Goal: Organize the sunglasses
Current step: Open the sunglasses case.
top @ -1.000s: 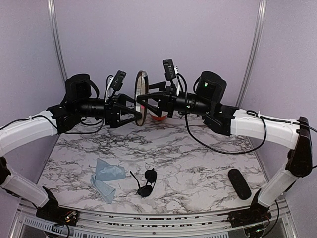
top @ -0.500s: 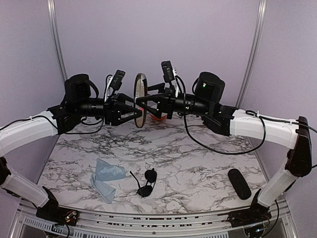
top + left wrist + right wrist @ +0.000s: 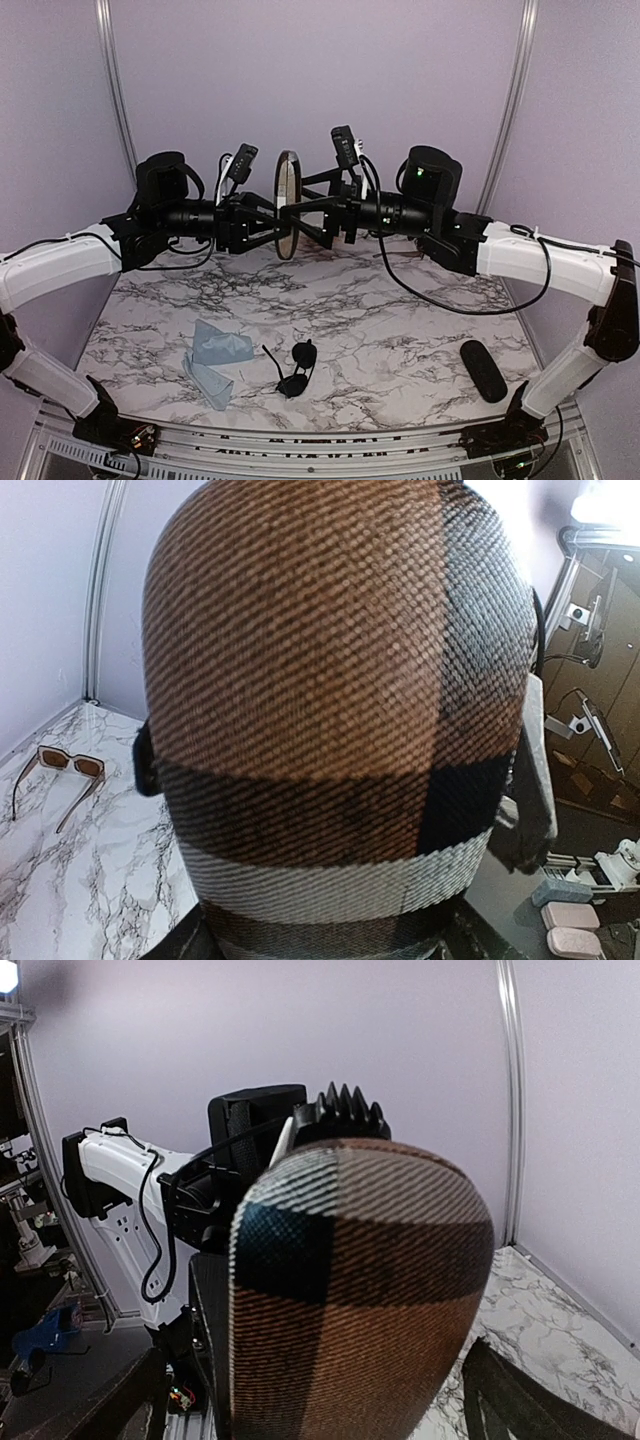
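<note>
Marble-look table [image 3: 420,310] sits well below both my arms; the work is up in the air at the back. Brown plaid case [image 3: 287,180] stands on edge between my wrists, clear of the tabletop. My left gripper [image 3: 270,226] is clamped on it from its own side and, as I read it, carries it alone. My right gripper [image 3: 300,216] is spread wide, one finger on either side of the case with a gap showing in the right wrist view, so no grip there. Black case [image 3: 483,370] lies near-right on the table and blue cloth [image 3: 215,355] near-left, both well away from the action. Black sunglasses [image 3: 296,368] lie just beside the cloth at the near edge. Brown sunglasses [image 3: 60,770] lie arms-open on the marble near the wall. My read: the step is getting this case open for one pair; I can't tell where the seam runs from here. To do it well: hold the left squeeze constant so the case can't twist, bring the right in on an edge rather than a flat face, close slowly, then pull gently. Stay over the table so a slip lands on it.
</note>
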